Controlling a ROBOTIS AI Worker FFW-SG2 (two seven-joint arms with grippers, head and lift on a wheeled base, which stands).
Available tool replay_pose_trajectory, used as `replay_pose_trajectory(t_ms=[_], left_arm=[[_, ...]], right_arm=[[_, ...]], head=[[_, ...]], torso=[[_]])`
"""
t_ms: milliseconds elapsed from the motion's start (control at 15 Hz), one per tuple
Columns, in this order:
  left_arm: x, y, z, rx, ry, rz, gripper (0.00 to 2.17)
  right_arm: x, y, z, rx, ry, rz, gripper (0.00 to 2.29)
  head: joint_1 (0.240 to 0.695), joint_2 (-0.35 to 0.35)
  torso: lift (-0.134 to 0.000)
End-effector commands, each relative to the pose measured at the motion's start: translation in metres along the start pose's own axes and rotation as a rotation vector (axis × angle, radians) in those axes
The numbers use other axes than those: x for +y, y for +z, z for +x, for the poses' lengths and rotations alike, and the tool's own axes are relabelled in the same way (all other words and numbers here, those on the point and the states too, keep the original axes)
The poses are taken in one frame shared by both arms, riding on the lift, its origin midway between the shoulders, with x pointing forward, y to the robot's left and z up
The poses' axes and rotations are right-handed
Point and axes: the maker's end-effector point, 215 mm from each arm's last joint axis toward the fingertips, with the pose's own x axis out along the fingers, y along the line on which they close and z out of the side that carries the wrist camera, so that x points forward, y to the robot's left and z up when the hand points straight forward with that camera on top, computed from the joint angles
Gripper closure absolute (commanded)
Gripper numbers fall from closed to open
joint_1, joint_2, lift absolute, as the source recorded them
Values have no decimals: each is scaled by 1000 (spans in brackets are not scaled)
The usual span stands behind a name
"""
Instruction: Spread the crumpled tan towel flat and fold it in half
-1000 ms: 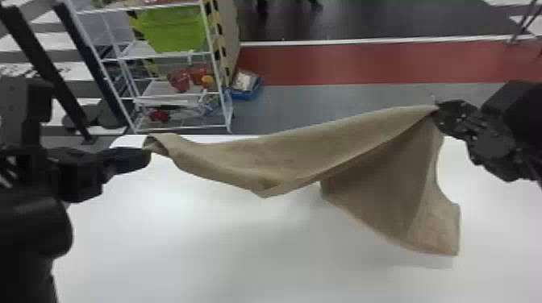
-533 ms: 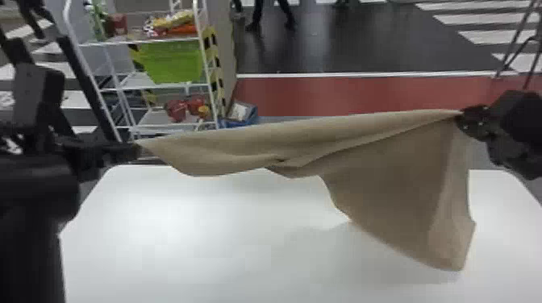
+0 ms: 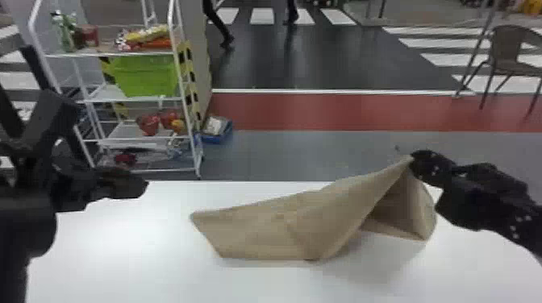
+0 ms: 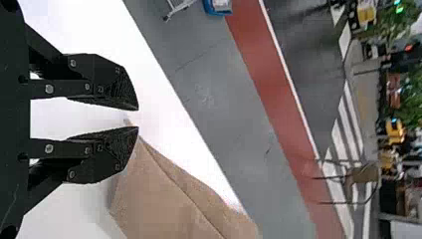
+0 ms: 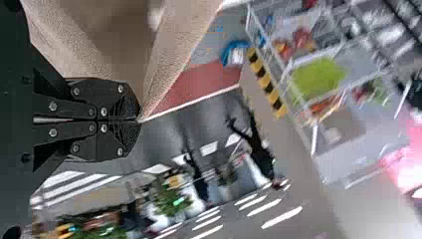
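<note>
Tan, the towel [image 3: 282, 225] has dropped away from the left gripper [image 3: 141, 186], whose jaws stand spread; it sags near the table's [image 3: 121, 250] far edge, one corner pinched high in the right gripper [image 3: 414, 157]. White tabletop separates towel and left gripper.

Towel [image 3: 266, 237]: tan, deepening to brown in its shaded folds. Table [image 3: 121, 270]: white, with a soft grey shadow. Left arm [image 3: 24, 225] and right arm [image 3: 476, 197]: black, the right flecked with pale specks; jaws black, dotted with silvery screw heads. Shelf rack [image 3: 101, 53]: white; bin [image 3: 145, 76], lime green; small containers [image 3: 149, 125], red. Upright panel edge [image 3: 189, 76]: yellow and black hazard stripes. Box [image 3: 217, 139]: blue. Floor: grey strip [image 3: 282, 157], brick-red band [image 3: 342, 113], thin white line [image 3: 322, 92], then charcoal ground [image 3: 342, 52] with parallel white crossing bars [image 3: 262, 16]. Chair [image 3: 504, 48]: grey-brown.
</note>
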Motion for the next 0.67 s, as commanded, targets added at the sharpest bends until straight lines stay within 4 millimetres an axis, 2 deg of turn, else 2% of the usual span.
replay_pose_trajectory(t_ms=[0,67,133,267,333,400,467,533,600], left_arm=[[-28,-37,11,72,-96,132,883],[-37,-58,13,122,-127,201,883],[-43,-76,15,158,-141,226,883],[-61,-94,12,148,-182,209,883],[-69,-94,10,128,-174,209,869],[-76,-94,12,116,-170,200,691],[-87,-88,13,76,-170,188,623],[-101,-82,12,29,-186,172,444],[-114,-77,11,-13,-203,160,424]], right_arm=[[62,5,-28,-55,108,-99,1440],[83,-4,-39,-43,151,-138,1440],[93,-13,-44,-30,186,-148,1440],[94,-30,-43,-3,200,-97,1440],[84,-30,-39,-2,198,-15,1440],[74,-30,-34,8,185,43,1440],[53,-15,-27,-12,143,54,1440],[31,-4,-22,-15,104,88,1440],[18,-1,-16,-3,86,127,1440]], head=[[636,37],[668,40],[695,41],[695,41],[695,37],[695,25],[695,16],[695,9],[695,2]], torso=[[-123],[-123],[-123],[-123],[-123],[-123],[-123],[-123],[-123]])
